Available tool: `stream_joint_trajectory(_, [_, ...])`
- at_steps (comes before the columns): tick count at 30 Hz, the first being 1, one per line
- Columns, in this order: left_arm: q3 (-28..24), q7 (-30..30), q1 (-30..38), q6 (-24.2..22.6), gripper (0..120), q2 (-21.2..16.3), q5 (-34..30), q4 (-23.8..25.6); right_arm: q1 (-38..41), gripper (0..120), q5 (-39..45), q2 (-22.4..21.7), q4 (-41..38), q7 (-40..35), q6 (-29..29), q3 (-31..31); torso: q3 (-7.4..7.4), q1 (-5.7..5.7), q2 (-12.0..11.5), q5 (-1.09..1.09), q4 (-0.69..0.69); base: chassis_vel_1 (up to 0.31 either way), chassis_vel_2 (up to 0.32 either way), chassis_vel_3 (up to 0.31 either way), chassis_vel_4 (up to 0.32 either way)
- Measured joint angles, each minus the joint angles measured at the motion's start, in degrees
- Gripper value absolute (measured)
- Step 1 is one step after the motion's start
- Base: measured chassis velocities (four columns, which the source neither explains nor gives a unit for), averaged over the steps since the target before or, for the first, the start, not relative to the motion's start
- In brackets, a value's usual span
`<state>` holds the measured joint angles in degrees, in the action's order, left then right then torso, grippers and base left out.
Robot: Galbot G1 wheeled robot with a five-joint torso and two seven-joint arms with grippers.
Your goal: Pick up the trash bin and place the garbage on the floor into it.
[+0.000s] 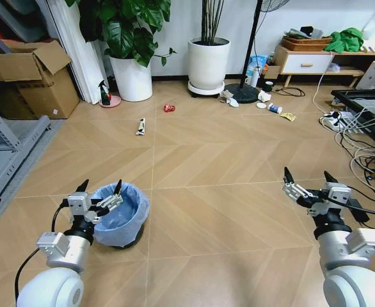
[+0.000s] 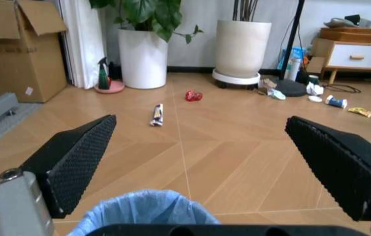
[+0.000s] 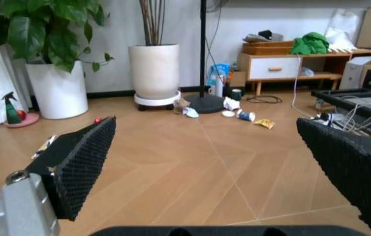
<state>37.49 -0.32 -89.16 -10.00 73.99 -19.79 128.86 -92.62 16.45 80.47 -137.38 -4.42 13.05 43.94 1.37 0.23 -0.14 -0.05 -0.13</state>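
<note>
Blue-lined bin (image 1: 120, 216): stands upright on the floor (image 1: 226, 160), just past the left gripper's fingertips and slightly to their right; in the left wrist view its bag rim (image 2: 147, 210) sits low between the two fingers.
Left gripper (image 1: 99, 187): fingers released and spread wide, holding nothing, hovering at the bin's near-left rim; whether a tip touches the bag, I cannot tell.
Left fingers (image 2: 74, 162): black, ridged pads, well apart.
Tube (image 1: 141, 126): black-and-white, lying on the floor far beyond the left fingertips.
Red wrapper (image 1: 169, 107): farther off than the tube, a little to its right.
Plant pots (image 1: 208, 62): white, against the back wall behind the litter.
Paper (image 1: 228, 97): crumpled white and brown, beside the fan base, far ahead and left of the right fingertips.
Cup (image 1: 262, 105): small, white, just right of the paper.
Carton (image 1: 274, 108): blue-white, next to the cup.
Yellow scrap (image 1: 288, 116): rightmost piece, near the carton.
Right gripper (image 1: 308, 177): fingers released, wide apart, holding nothing, above bare floor, well apart from the bin.
Right fingers (image 3: 80, 162): black ridged pads, spread.
</note>
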Motion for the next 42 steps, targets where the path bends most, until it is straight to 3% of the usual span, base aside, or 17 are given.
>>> stream_joint_trajectory(16, [0.57, -0.39, 0.65, -0.93, 100, -1.31, -1.30, -0.98, 0.25, 100, -0.16, 0.21, 0.60, -0.01, 0.13, -0.02, 0.00, 0.00, 0.00, 0.00, 0.00, 0.000, 0.000, 0.000, 0.000])
stream_joint_trajectory(23, [0.99, -3.04, 2.58, -5.26, 100, -6.05, -6.22, -1.41, 0.13, 100, -0.16, -0.29, 0.77, 0.02, 0.13, 0.05, 0.00, 0.00, 0.00, 0.00, 0.00, 0.000, 0.000, 0.000, 0.000])
stream_joint_trajectory(28, [2.01, -3.92, 5.31, -10.99, 100, -10.96, -9.69, -4.02, 0.06, 100, -0.18, -0.48, 1.25, 0.04, 0.13, 0.00, 0.00, 0.00, 0.00, 0.00, 0.00, 0.000, 0.000, 0.000, 0.000])
stream_joint_trajectory(35, [-1.60, -4.44, 12.98, -18.84, 100, -17.06, -15.29, -11.58, -0.08, 100, -0.47, -0.80, 2.17, 0.12, 0.13, -0.18, 0.00, 0.00, 0.00, 0.00, 0.00, 0.000, 0.000, 0.000, 0.000])
stream_joint_trajectory(42, [-3.88, -3.84, 18.26, -21.89, 100, -19.76, -18.86, -17.04, -0.06, 100, -0.50, -1.20, 2.78, 0.16, 0.10, -0.18, 0.00, 0.00, 0.00, 0.00, 0.00, 0.000, 0.000, 0.000, 0.000])
